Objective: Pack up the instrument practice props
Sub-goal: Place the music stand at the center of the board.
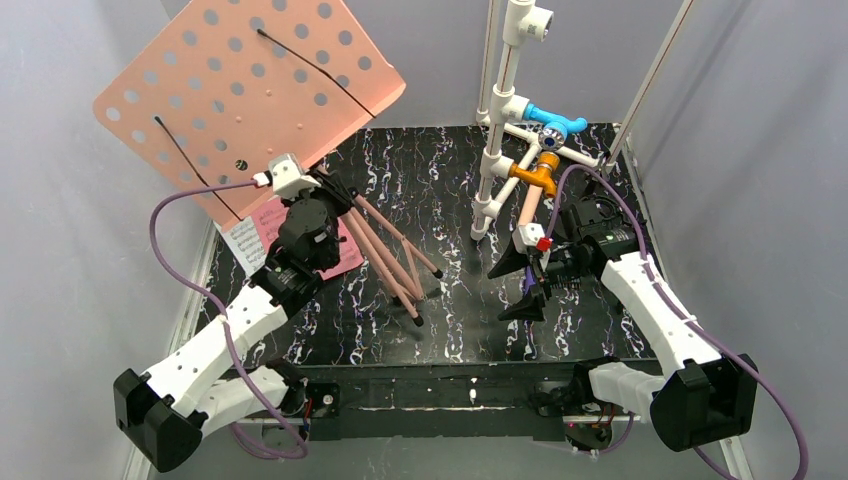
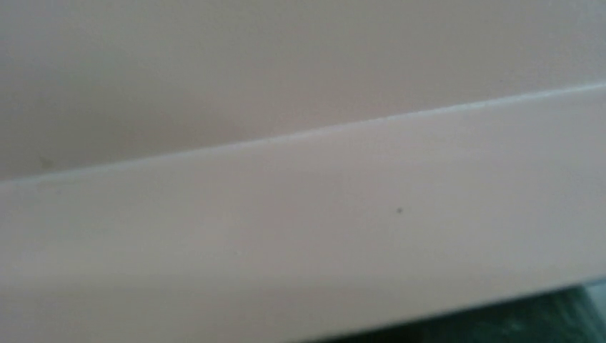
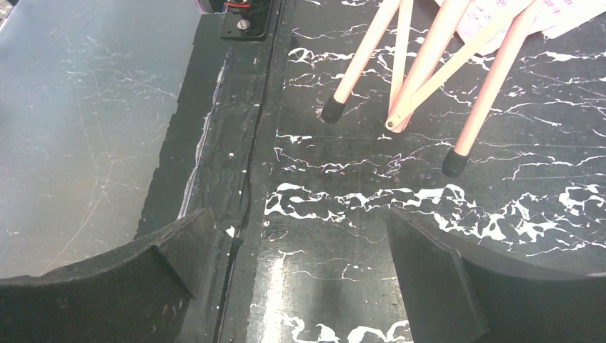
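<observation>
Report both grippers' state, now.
Left gripper: closed, apparently gripping the pink music stand.
Right gripper: open, holding nothing.

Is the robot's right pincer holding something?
No, the right pincer is wide open, with only the bare black table showing between its fingers.
</observation>
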You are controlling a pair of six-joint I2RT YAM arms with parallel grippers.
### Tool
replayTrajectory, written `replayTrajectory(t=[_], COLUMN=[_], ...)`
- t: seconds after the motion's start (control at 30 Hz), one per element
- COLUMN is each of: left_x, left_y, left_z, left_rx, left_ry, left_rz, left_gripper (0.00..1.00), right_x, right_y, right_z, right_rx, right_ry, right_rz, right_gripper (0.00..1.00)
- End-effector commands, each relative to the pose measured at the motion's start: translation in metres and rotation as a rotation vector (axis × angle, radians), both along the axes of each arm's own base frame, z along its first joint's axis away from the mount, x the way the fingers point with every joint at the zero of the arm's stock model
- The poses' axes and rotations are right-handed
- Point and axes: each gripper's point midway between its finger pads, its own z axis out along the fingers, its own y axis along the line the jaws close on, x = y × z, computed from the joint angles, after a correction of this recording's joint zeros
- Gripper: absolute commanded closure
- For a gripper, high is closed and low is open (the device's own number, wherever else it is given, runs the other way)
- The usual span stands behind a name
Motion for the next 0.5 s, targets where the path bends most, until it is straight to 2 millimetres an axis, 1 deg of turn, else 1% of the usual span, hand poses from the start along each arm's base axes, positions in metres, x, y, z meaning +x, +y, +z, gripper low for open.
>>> replayTrajectory(t=[0.0, 0.23, 0.47], left_x=[0.004, 0.026, 0.037], left_y=[0.008, 0.021, 0.028], left_z=[0.067, 0.053, 0.04], left_rx=[-0.257, -0.358, -0.449], left_ry=[-0.158, -0.102, -0.05], left_rz=[-0.03, -0.028, -0.03], left_gripper=[1.0, 1.0, 1.0], right_x=[-0.002, -0.002, -0.001], right_y=[-0.001, -0.002, -0.002], right_z=[0.0, -0.001, -0.003], right_rx=[0.006, 0.004, 0.003], right_ry=[-0.013, -0.015, -0.019], right_rz=[-0.006, -0.007, -0.009], right_gripper=[0.0, 0.0, 0.0])
